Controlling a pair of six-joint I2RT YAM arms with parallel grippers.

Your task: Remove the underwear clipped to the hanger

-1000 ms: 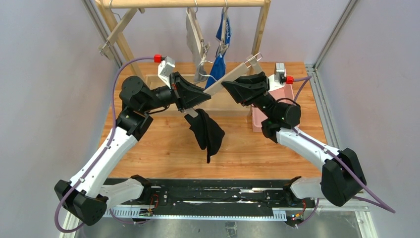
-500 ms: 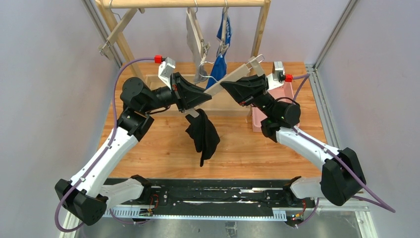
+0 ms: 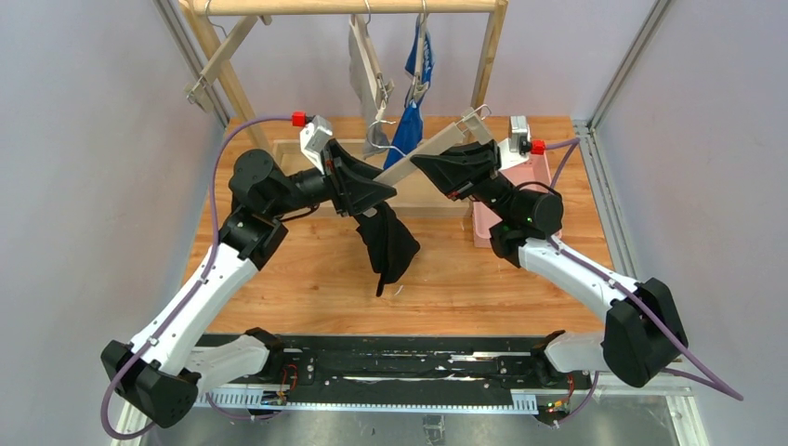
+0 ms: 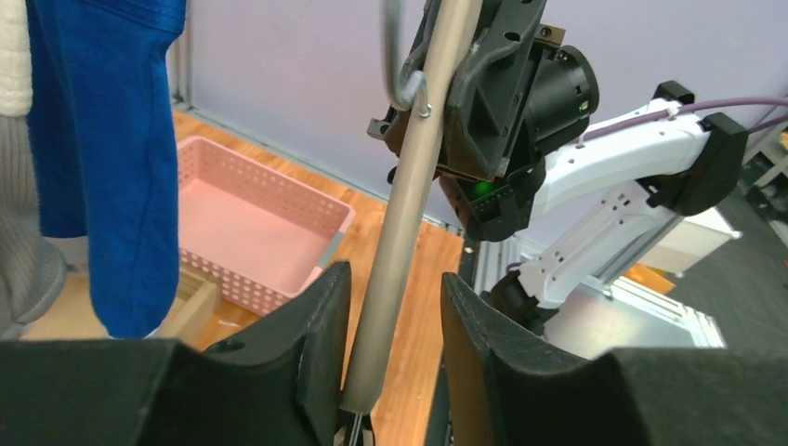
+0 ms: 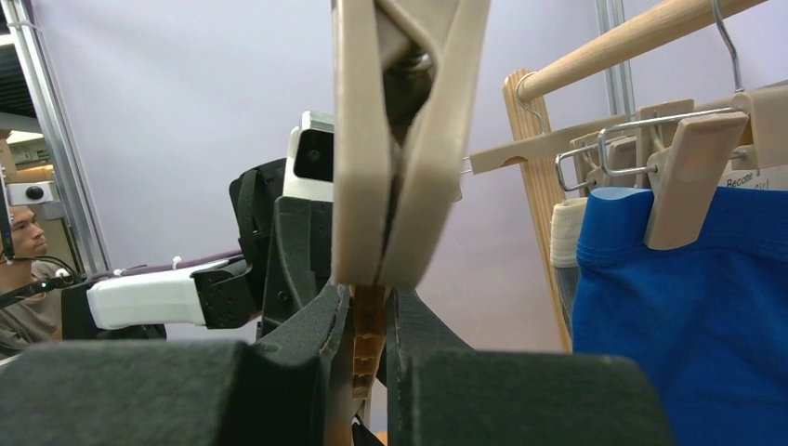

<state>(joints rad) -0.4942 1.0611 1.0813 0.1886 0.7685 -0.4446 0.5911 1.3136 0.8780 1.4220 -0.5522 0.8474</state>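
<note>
Both arms hold a wooden clip hanger [image 3: 429, 149] slanting above the table. The black underwear [image 3: 386, 243] hangs from its lower left end, just under my left gripper [image 3: 379, 190]. In the left wrist view my left gripper [image 4: 390, 279] is open. The hanger's bar [image 4: 409, 186] runs between the jaws, against the left finger. My right gripper [image 5: 367, 297] is shut on the hanger's ridged part [image 5: 370, 339] under a clip [image 5: 400, 139]. The blue underwear [image 3: 409, 125] and grey underwear [image 3: 364, 65] hang clipped on the rack behind.
The wooden rack [image 3: 344, 6] crosses the back, with a low wooden base frame under it. A pink perforated basket [image 4: 251, 232] sits on the table at the right, behind my right arm [image 3: 534, 172]. A person [image 5: 23, 251] is at the far left of the right wrist view.
My left gripper has hardly moved. The hanger's right end is still about as high. The black underwear has swung and hangs narrower.
</note>
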